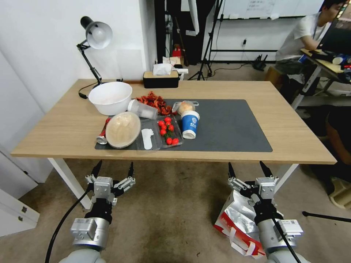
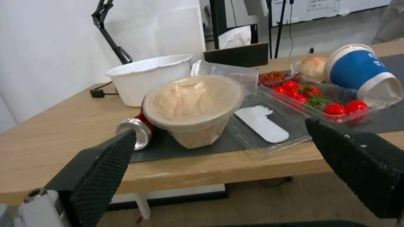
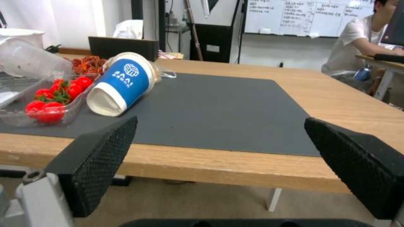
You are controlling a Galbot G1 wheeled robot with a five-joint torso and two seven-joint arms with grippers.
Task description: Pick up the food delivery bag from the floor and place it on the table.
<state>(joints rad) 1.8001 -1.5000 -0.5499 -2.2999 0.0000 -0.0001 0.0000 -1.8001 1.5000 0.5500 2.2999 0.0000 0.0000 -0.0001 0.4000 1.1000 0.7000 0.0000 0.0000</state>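
Note:
The food delivery bag [image 1: 237, 220], white and red with crumpled silver foil showing, lies on the floor in front of the table, at the right. My right arm passes above it and hides part of it. My right gripper [image 1: 246, 168] is open and empty well above the bag, at about tabletop height in front of the table's edge. My left gripper [image 1: 114, 168] is also open and empty, at about tabletop height in front of the table's left part. The table [image 1: 289, 124] has a light wood top and a dark grey mat [image 1: 226, 124]. Both wrist views look across the tabletop [image 2: 55, 132] [image 3: 349, 104] between spread fingers [image 2: 101, 170] [image 3: 101, 157].
Food clutters the mat's left half: a white bowl [image 1: 110, 97], a covered bowl [image 1: 123, 129], a tomato tray [image 1: 168, 131], a blue paper cup [image 1: 190, 124], a can [image 1: 102, 135]. A lamp [image 1: 95, 34] and tissue box [image 1: 161, 78] stand at the back. The mat's right half is bare.

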